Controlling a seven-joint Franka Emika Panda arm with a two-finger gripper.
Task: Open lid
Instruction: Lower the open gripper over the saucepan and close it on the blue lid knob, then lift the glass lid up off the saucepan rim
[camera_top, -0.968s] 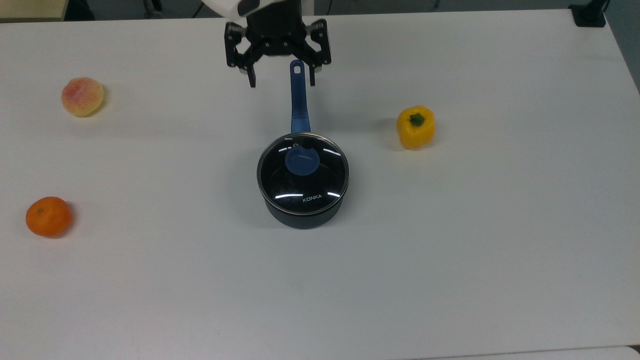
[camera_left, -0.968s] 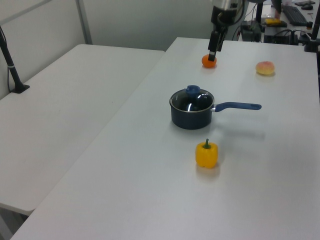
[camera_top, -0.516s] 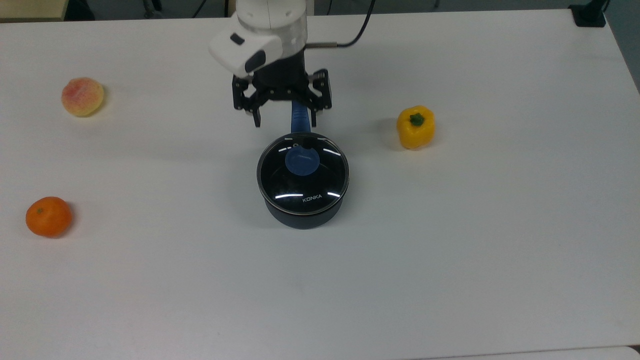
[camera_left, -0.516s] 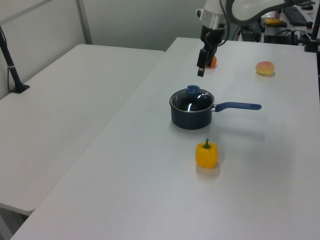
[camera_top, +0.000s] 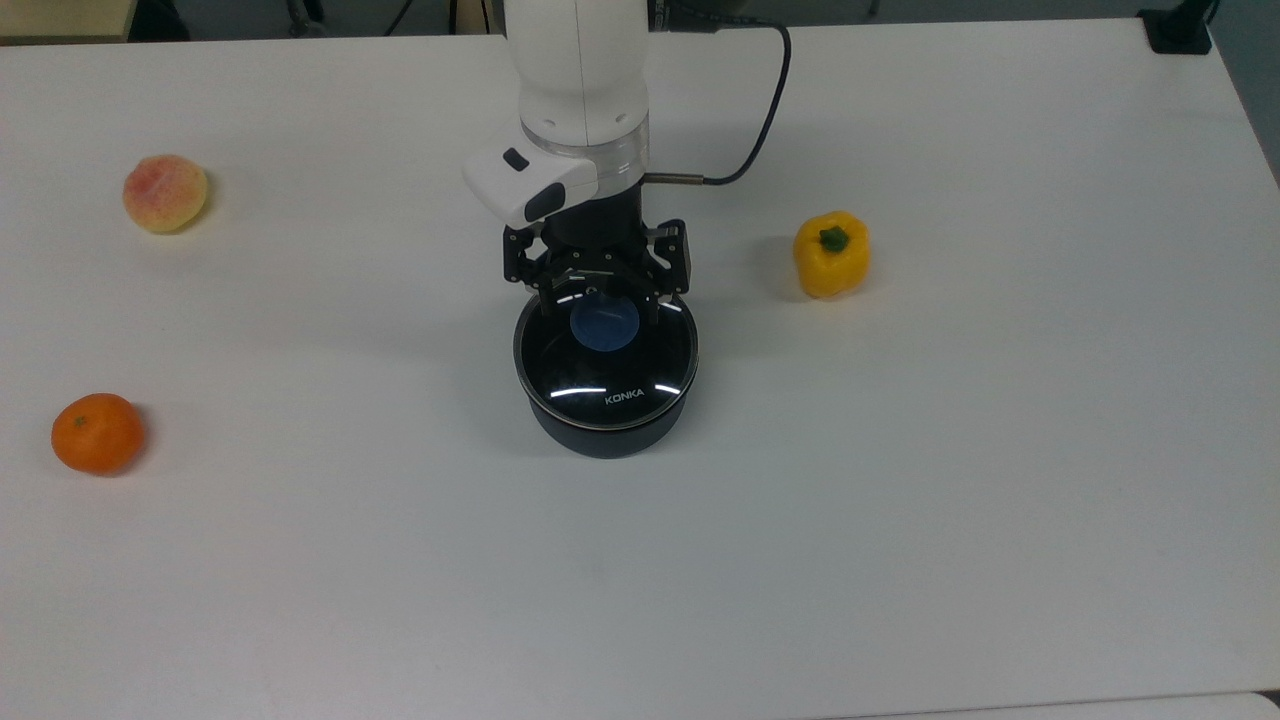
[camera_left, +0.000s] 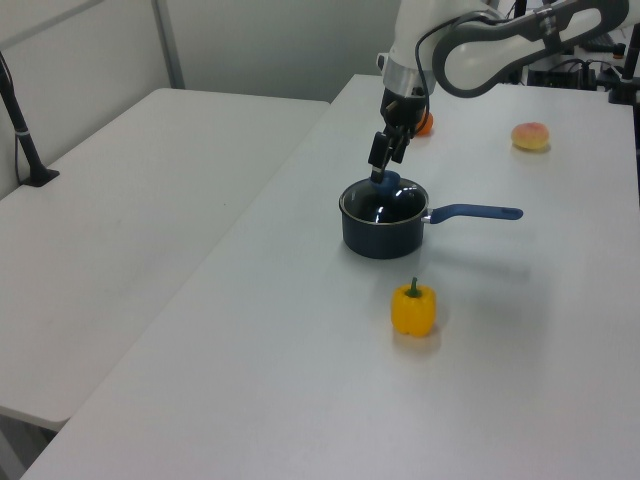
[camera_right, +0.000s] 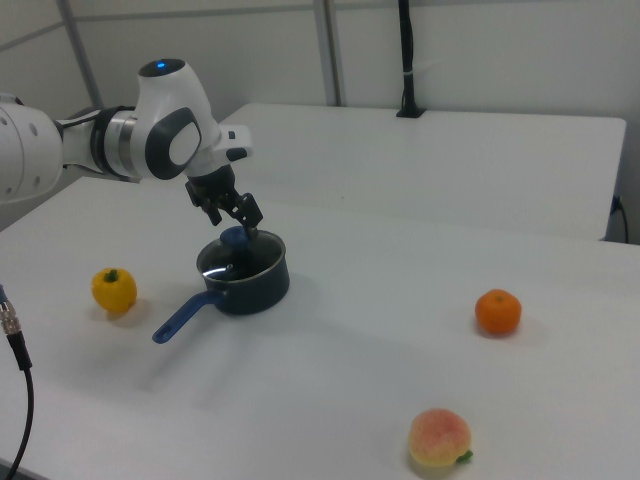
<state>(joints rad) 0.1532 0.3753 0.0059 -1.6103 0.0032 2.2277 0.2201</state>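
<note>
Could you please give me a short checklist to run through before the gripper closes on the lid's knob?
1. Fingers open: ok. The gripper is spread, one finger on each side of the knob in the top view.
2. Gripper centred over the knob: ok in the top view; the left view puts it right at the knob.
3. Fingers low enough to pinch the knob: not yet.
4. Lid seated flat on the saucepan: ok.
5. Room to lift: ok. The yellow pepper, orange and peach lie well apart from the saucepan.
6. Cable away from the fingers: ok.
</note>
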